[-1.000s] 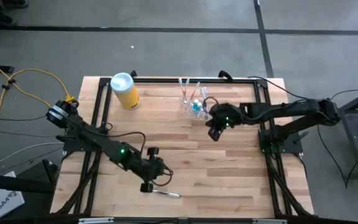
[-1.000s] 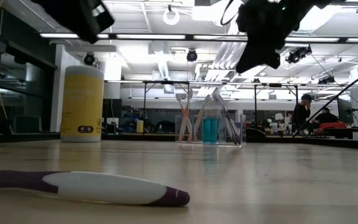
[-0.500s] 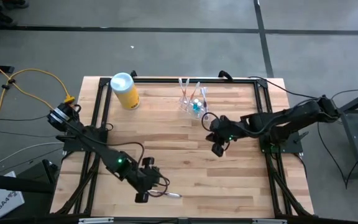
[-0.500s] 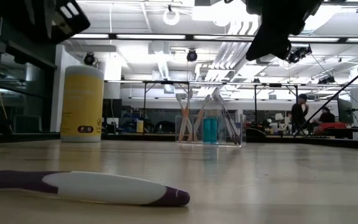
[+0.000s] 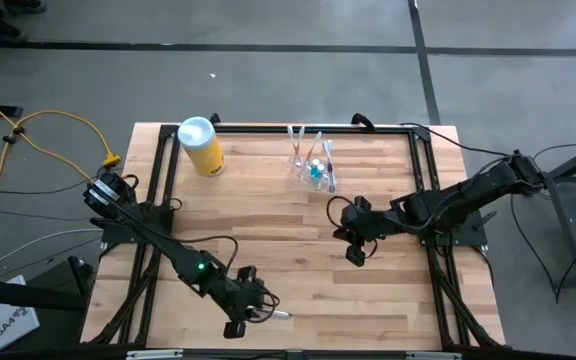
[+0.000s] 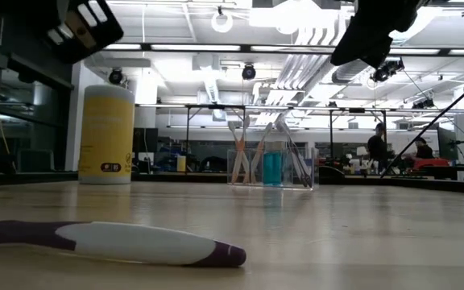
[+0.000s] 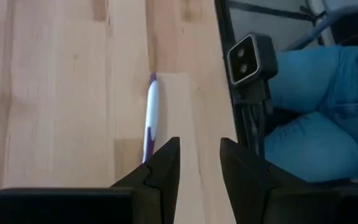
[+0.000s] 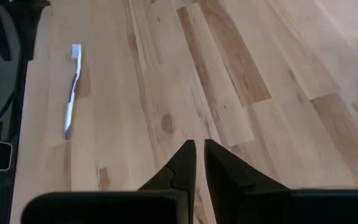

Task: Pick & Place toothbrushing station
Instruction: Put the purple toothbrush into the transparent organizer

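Both arms shifted toward the desk's near edge since the earlier frame; left fingers had parted.
Left end effector hovered over the near edge of the desk, fingers apart with nothing between them, just beside a purple-and-white toothbrush lying flat. Right end effector hung over the desk's right-centre, fingers together, empty. Toothbrushing station, a clear cup holding brushes, stood upright near the far edge, right of a yellow canister.
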{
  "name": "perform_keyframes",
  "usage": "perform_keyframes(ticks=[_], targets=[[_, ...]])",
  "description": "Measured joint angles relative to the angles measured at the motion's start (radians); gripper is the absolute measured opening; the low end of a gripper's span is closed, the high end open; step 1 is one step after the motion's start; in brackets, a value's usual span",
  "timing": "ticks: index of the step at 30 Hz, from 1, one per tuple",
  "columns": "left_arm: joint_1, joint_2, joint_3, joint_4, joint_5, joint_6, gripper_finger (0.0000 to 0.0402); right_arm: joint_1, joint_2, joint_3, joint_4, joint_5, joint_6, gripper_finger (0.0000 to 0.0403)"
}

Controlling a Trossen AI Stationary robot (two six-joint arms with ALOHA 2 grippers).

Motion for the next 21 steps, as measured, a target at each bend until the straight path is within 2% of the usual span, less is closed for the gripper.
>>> perform_keyframes(ticks=[3, 10, 21], targets=[[-0.016, 0.001, 0.0, 0.009, -0.036, 0.0, 0.011, 0.016, 0.0, 0.0, 0.0, 0.01, -0.002, 0.0025], [-0.017, 0.001, 0.0, -0.019, -0.046, -0.031, 0.011, 0.039, 0.006, 0.0, 0.0, 0.007, -0.01, 0.0032], [-0.022, 0.029, 0.0, -0.026, -0.028, -0.077, 0.011, 0.071, 0.137, 0.0, 0.046, -0.105, 0.07, 0.0152]])
